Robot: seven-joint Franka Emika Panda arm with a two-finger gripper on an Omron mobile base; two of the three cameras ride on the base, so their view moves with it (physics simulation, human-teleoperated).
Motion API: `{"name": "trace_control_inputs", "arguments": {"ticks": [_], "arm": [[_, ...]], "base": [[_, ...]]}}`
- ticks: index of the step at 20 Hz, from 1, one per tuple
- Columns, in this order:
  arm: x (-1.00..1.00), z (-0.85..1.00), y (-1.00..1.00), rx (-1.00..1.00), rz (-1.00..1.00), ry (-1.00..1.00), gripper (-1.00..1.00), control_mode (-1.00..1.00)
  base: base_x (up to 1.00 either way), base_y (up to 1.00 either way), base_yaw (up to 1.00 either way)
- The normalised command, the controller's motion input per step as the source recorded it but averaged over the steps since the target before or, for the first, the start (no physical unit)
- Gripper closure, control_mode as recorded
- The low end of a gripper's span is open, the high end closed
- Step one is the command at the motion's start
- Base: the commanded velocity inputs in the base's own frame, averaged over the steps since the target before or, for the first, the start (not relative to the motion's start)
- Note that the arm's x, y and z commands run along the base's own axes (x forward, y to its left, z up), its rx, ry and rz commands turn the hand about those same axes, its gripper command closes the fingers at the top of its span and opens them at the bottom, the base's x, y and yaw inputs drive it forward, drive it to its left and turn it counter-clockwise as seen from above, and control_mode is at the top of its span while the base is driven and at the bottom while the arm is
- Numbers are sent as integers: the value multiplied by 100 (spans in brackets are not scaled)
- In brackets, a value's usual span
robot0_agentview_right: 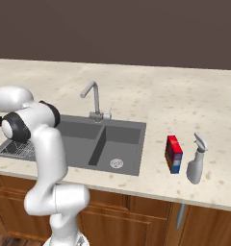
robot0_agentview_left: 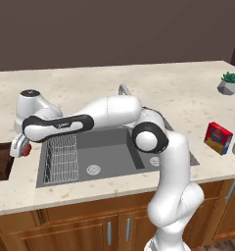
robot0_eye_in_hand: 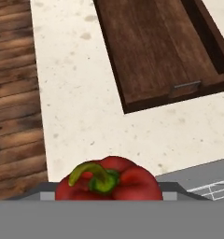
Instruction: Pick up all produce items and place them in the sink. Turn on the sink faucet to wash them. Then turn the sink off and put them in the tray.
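In the left base view the arm reaches across to the left of the frame, and the gripper hangs at the left edge of the sink, just beside the tray whose dark brown corner shows at the far left. A small red shape, the red pepper, sits right at the gripper's tip.

The hand view shows the red pepper with its green stem at the bottom centre of the frame, pressed up between the finger tips, so the gripper appears closed on it; the fingers themselves are mostly hidden behind the fruit. Above it, in the upper right of that frame, lies the tray, with bare pale table between the pepper and the tray's near edge. A wooden floor runs down the left side, and a corner of the wire rack shows at the lower right.

In the right base view the sink faucet stands behind the divider of the sink, its hooked spout pointing left. To the right of the sink on the table stand a red, blue and yellow box and, just beside it, a spray bottle. In the left base view a small potted plant sits at the upper right.
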Motion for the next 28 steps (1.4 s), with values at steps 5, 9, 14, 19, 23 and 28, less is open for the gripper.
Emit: {"name": "trace_control_inputs", "arguments": {"ticks": [5, 9, 14, 19, 23, 28], "arm": [[17, 0, 39, 0, 5, -1, 100, -100], [21, 0, 30, 0, 1, -1, 100, -100], [16, 0, 25, 0, 0, 0, 100, -100], [0, -5, 20, 0, 0, 0, 100, -100], [0, -13, 6, 0, 0, 0, 100, -100], [2, -5, 0, 0, 0, -8, 100, -100]], "base": [[0, 0, 0], [0, 0, 0], [0, 0, 0], [0, 0, 0], [0, 0, 0], [0, 0, 0]]}}
